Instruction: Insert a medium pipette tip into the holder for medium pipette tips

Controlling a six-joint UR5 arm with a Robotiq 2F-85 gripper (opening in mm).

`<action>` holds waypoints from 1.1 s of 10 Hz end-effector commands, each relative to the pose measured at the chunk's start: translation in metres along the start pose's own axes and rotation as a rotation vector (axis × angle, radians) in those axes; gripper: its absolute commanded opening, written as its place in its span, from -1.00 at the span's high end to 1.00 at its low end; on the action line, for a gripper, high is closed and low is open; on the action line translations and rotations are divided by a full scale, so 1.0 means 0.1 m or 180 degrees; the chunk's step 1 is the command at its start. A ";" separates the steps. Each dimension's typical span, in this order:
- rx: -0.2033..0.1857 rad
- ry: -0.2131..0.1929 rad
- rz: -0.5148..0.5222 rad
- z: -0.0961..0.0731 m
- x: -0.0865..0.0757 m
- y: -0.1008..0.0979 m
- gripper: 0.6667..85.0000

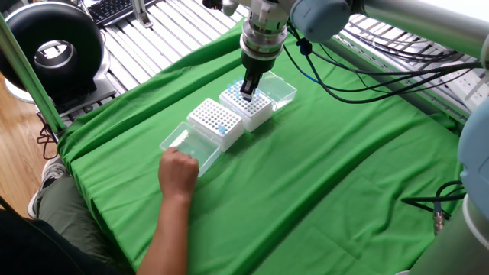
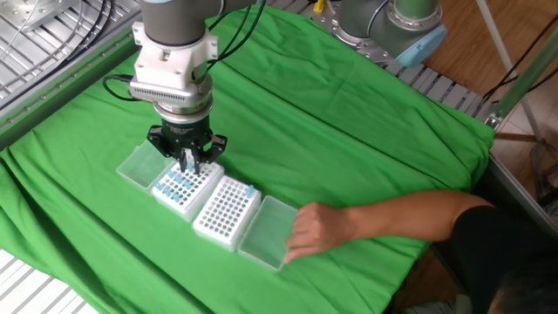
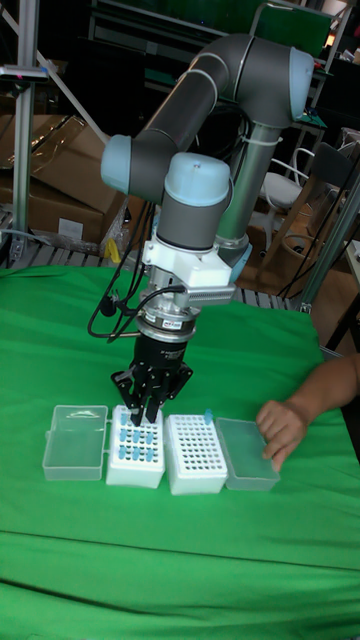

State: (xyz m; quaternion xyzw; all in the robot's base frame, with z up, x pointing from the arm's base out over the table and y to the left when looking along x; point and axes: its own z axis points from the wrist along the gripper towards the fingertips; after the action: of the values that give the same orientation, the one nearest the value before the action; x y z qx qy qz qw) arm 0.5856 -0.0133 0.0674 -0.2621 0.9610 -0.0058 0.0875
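A white box of blue medium pipette tips (image 1: 252,113) (image 2: 179,190) (image 3: 135,452) stands on the green cloth. My gripper (image 1: 246,92) (image 2: 187,164) (image 3: 150,408) points straight down into it, its fingers pinched together on the top of one tip at the box's far side. Right beside this box lies the holder (image 1: 214,121) (image 2: 227,212) (image 3: 195,455), a white rack of mostly vacant holes. One blue tip (image 3: 209,413) stands at the holder's corner. A person's hand (image 1: 177,172) (image 2: 314,231) (image 3: 280,430) rests on the holder's open clear lid (image 2: 266,231).
The tip box's own clear lid (image 1: 279,92) (image 2: 139,164) (image 3: 75,443) lies open on its other side. The person's forearm (image 2: 410,214) reaches across the cloth from the table edge. Cables hang behind the arm. Metal rollers border the cloth.
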 end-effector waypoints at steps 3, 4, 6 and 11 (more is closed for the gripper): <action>-0.0010 -0.0010 0.0099 0.02 0.00 -0.01 0.80; -0.0012 -0.0006 0.0104 0.02 0.01 -0.01 0.85; 0.0009 -0.0005 0.0115 0.02 0.01 -0.03 0.98; 0.0020 0.0124 0.0134 -0.09 0.06 -0.04 0.98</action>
State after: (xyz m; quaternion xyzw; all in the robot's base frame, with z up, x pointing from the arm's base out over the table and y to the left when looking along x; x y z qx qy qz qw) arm 0.5822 -0.0200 0.0700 -0.2477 0.9658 -0.0141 0.0752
